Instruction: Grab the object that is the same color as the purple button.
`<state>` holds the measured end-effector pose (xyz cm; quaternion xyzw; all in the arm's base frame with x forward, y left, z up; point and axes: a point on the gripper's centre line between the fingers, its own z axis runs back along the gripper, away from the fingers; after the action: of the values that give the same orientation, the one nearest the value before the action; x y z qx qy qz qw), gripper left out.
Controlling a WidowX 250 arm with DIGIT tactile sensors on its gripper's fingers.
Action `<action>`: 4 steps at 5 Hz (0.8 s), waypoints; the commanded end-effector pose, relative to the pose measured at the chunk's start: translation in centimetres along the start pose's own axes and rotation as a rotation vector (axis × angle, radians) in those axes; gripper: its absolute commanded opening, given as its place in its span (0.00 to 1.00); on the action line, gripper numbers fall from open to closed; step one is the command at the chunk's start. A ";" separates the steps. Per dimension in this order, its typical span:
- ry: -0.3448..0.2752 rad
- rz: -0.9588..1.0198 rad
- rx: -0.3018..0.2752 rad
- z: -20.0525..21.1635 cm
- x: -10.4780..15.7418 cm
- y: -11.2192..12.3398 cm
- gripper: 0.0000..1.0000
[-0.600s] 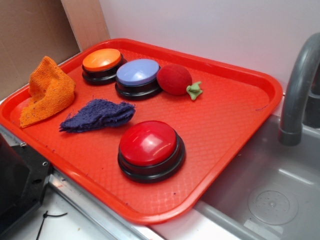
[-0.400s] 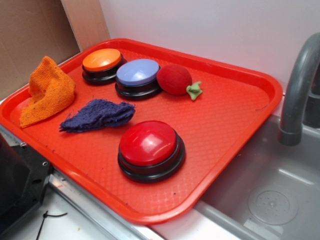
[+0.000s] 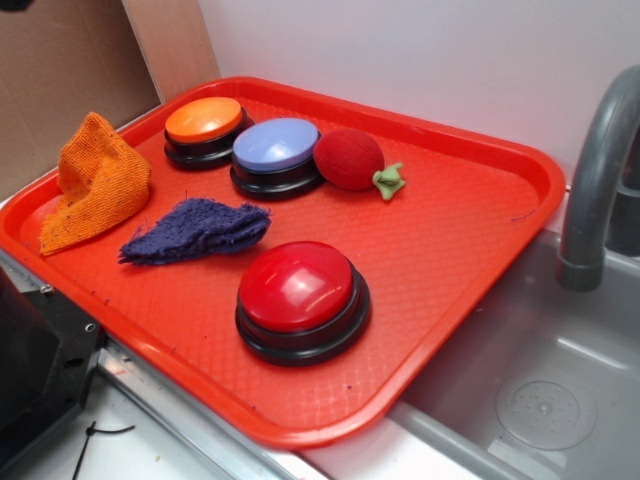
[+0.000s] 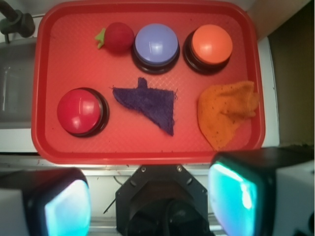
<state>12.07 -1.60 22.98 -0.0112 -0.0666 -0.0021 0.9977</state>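
Your end effector [image 4: 150,206] hangs high above the red tray [image 4: 44,147], its two pads spread wide with nothing between them, a fair vantage for choosing. You want the purple knitted cloth [image 4: 150,104], lying flat mid-tray just in front of the lavender button [image 4: 156,44] it matches, between the red button [image 4: 78,110] and orange cloth [image 4: 224,115].

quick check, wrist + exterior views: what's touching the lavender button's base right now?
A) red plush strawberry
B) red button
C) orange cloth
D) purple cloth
A: the red plush strawberry sits right against the purple button, while the purple cloth, orange cloth and red button all lie apart from it on the tray.
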 end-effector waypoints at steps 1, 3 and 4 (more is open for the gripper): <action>-0.018 -0.139 0.041 -4.1 1.2 1.3 1.00; -0.091 -0.372 0.013 -9.2 3.4 3.4 1.00; -0.119 -0.494 -0.010 -12.5 4.3 3.9 1.00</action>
<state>17.43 1.91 10.42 -0.0080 -0.1140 -0.2489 0.9618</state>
